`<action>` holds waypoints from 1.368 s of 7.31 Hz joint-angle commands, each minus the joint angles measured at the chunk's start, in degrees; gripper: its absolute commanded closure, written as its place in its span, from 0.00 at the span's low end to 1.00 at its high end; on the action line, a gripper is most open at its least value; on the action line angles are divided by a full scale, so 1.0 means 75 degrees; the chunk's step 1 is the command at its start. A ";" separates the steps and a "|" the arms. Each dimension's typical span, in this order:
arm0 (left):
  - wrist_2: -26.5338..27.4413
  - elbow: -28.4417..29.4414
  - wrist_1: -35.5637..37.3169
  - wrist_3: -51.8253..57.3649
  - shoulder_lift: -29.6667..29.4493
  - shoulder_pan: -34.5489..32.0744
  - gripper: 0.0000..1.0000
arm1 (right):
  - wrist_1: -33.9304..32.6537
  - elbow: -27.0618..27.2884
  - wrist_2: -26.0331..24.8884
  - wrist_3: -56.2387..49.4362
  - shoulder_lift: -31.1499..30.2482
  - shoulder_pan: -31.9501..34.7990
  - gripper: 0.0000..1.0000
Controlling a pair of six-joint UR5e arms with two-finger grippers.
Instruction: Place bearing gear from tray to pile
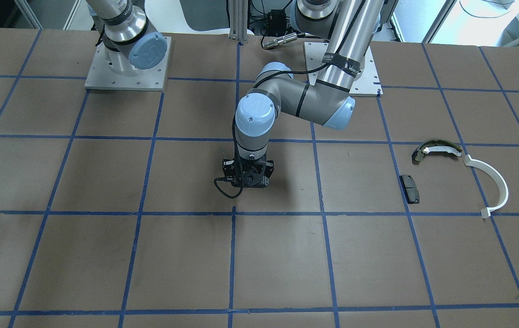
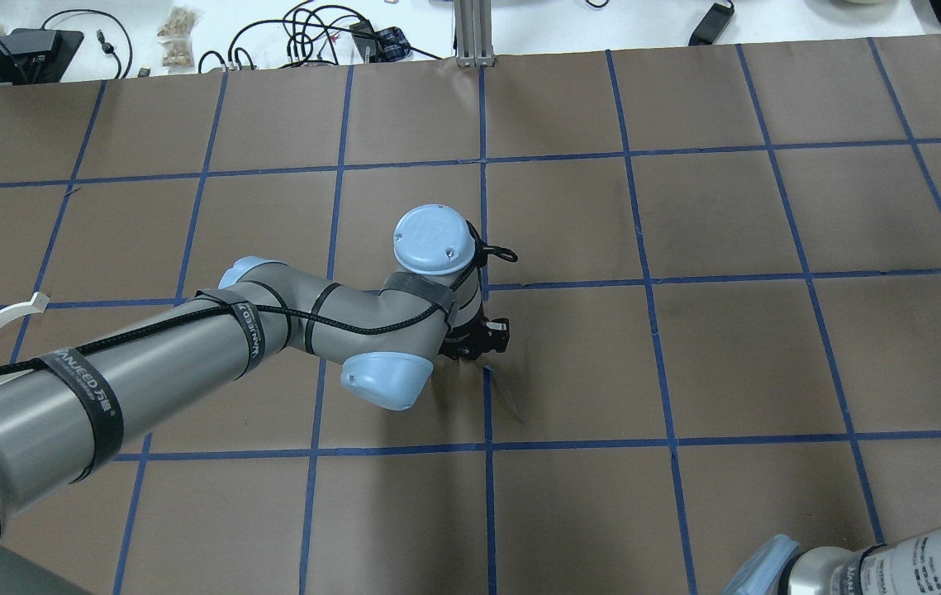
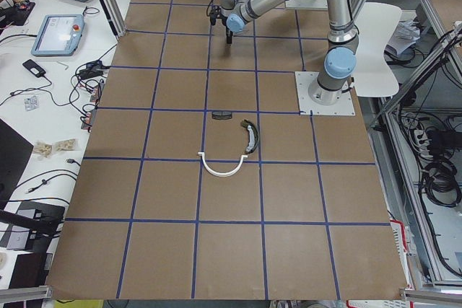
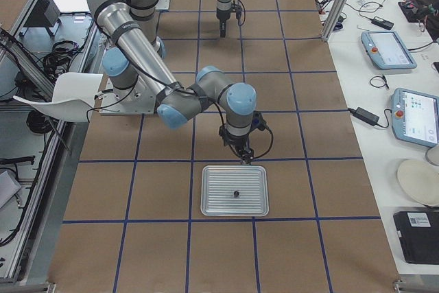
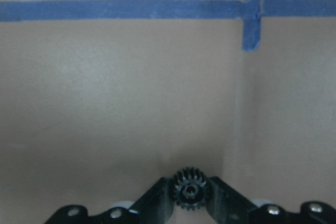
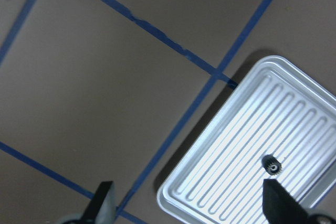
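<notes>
My left gripper (image 5: 190,195) is shut on a small black bearing gear (image 5: 190,187), held low over the brown table near its centre (image 1: 246,176). The pile lies to the robot's left: a white arc (image 1: 492,182), an olive shoe-shaped piece (image 1: 437,149) and a black pad (image 1: 409,188). A second black gear (image 6: 272,165) rests on the ribbed metal tray (image 6: 247,129). My right gripper (image 6: 191,205) is open and hovers just beyond the tray's (image 4: 219,200) edge, with nothing between its fingers.
Blue tape lines divide the brown table into squares. Both arm bases stand on metal plates (image 1: 127,77). A side bench with tablets (image 4: 415,111), cables and a plate runs along the table's far side.
</notes>
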 commanded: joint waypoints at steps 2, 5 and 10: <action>0.0300 0.0258 -0.0109 0.0044 0.0580 0.0096 1.00 | -0.0306 -0.0635 0.0087 -0.0601 0.1186 -0.0480 0.00; 0.0631 0.0459 -0.0637 0.0962 0.1073 0.2128 1.00 | -0.0177 -0.1482 0.0423 -0.0788 0.2209 -0.0492 0.01; 0.0700 0.0121 -0.1974 0.6487 0.1450 0.6510 1.00 | -0.0166 -0.1460 0.0674 -0.1175 0.2503 -0.0481 0.18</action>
